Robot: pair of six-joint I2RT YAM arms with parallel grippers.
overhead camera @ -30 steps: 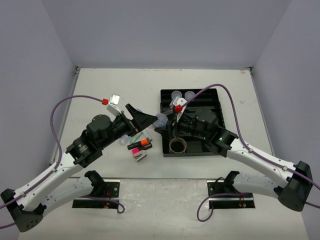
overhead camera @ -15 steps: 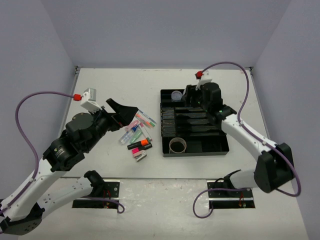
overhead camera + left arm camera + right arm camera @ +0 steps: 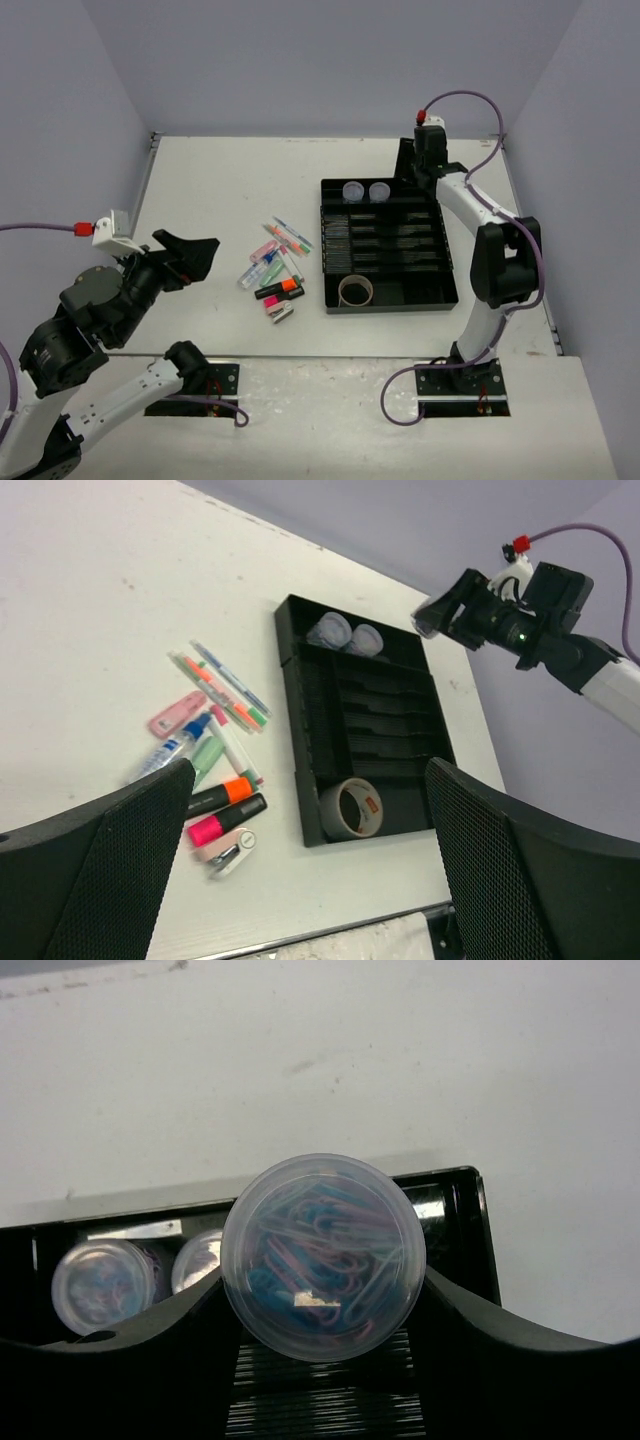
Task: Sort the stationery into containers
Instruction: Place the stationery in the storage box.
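Tubs nearly done: your right gripper [image 3: 322, 1310] has swung the third round clear tub [image 3: 322, 1255], clamped between its fingers, over the black plastic tray [image 3: 470, 1210] at its far end; left gripper [image 3: 308, 780] gapes wide, empty.

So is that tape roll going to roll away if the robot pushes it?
Probably not. The tape roll lies flat, hole up, so it would likely slide rather than roll. The walls of the black tray around it should stop it too.

No readable text (orange label [image 3: 373, 803] inside the tape roll [image 3: 333, 818] is too small).
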